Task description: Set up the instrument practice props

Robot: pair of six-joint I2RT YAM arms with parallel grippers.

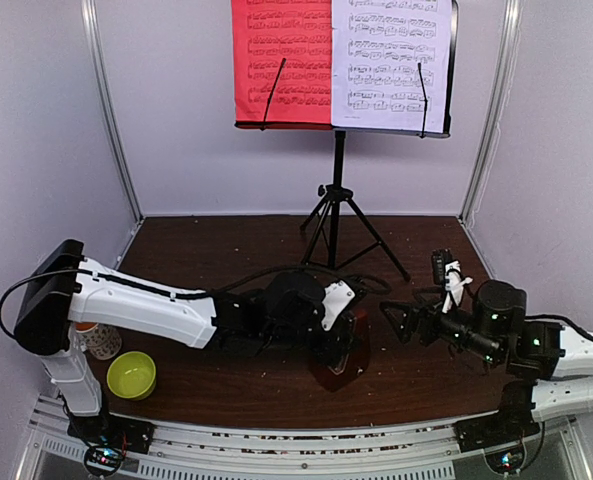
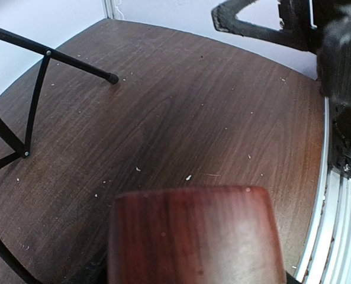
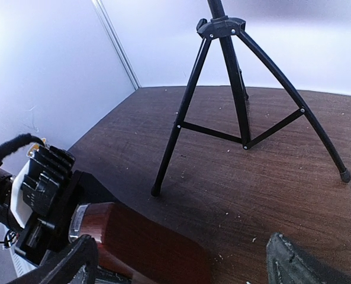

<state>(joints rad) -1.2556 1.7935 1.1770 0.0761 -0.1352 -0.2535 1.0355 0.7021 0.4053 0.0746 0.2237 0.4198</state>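
- Yellow-green bowl [image 1: 131, 375] is sitting at the near left corner of the desk [image 1: 226, 250], with a patterned mug [image 1: 101, 341] just behind it.
- Left end effector [image 1: 346, 340] is grasping the dark-wood metronome [image 1: 336, 370] at the desk's front middle.
- Black music stand [image 1: 338, 180] is standing on its tripod farther back, carrying a red sheet [image 1: 281, 60] on the left and a white sheet [image 1: 391, 60] on the right.
- Right end effector [image 1: 396, 322] is hanging released just right of the metronome, fingers spread wide with nothing between them.

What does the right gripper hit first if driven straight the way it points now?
Probably the metronome held by the left gripper, just ahead of the right gripper; depth unclear.
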